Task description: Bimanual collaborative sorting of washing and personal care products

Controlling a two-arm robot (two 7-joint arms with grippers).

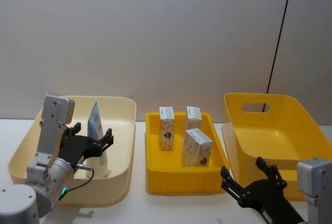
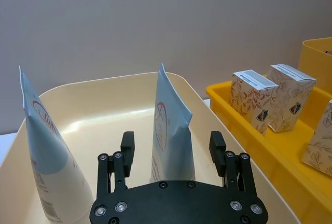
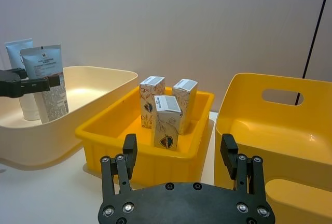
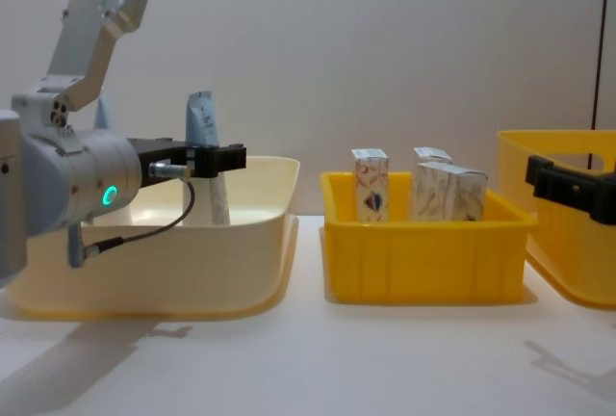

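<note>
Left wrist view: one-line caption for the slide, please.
Open left gripper straddles one upright tube in the cream bin, a second tube standing beside it; cartons stand in the yellow tray.

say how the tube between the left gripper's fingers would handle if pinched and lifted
The tube looks like soft plastic, so it would probably dent under the left gripper. Standing tall, crimped end up, in the cream bin, it could tip if nudged. Its smooth skin might slip. The right gripper sits open.
</note>
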